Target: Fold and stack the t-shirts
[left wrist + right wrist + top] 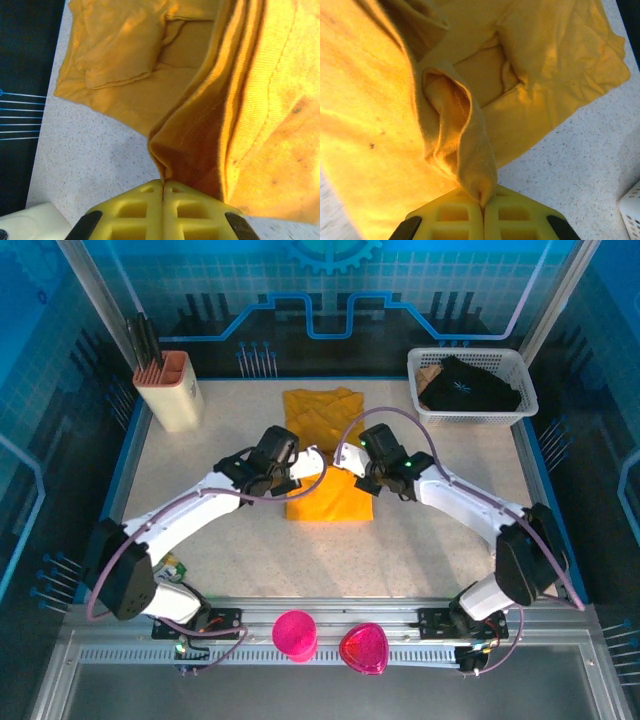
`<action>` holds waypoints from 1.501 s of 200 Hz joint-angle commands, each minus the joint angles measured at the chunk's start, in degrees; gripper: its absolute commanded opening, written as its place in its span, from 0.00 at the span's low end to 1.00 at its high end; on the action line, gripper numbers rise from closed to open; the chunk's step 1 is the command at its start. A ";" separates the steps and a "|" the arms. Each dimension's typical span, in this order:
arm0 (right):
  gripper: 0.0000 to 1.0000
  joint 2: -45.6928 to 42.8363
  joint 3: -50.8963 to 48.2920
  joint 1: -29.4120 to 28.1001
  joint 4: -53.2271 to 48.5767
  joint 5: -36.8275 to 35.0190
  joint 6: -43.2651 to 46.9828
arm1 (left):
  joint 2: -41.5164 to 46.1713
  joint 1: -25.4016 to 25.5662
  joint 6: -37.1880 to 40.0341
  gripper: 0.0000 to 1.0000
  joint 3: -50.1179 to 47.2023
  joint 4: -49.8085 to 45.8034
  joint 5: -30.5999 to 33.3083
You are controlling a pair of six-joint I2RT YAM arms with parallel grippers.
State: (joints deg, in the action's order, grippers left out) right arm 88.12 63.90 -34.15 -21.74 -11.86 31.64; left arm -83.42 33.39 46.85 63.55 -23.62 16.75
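Held t-shirt (335,502) orange-yellow, at the centre of the tabletop (430,540), gripped at two spots along one edge, rest spread toward the near and far sides. Left pincer (163,185) clenched on a fold at the shirt's left side, yellow fingers pressed flat together, cloth coming straight out of the seam between them. Right pincer (483,201) clamped on a bunched, hemmed edge at the shirt's right side, tip of the bunch wedged between the fingers. Both pincers near each other, angled inward from opposite sides over the same edge. Far part of the same shirt lying flat just behind the pincers, toward the far edge, slightly wrinkled. White basket (428,362) at the far right corner, dark clothing piled inside. Beige holder (178,400) at the far left corner, dark tools standing upright in it. Pink cup (295,633) and pink heart-shaped dish (364,648) side by side on the near rail, between the two arm bases, well apart from the shirt.
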 commanded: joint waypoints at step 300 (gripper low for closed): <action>0.86 -16.77 3.10 15.51 5.75 10.28 -24.78 | 22.41 -9.13 -10.76 0.99 -11.65 36.38 -17.07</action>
State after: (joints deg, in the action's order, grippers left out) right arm 75.61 66.30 -22.02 -4.95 -10.28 12.08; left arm -67.79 25.28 37.28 56.10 15.75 12.88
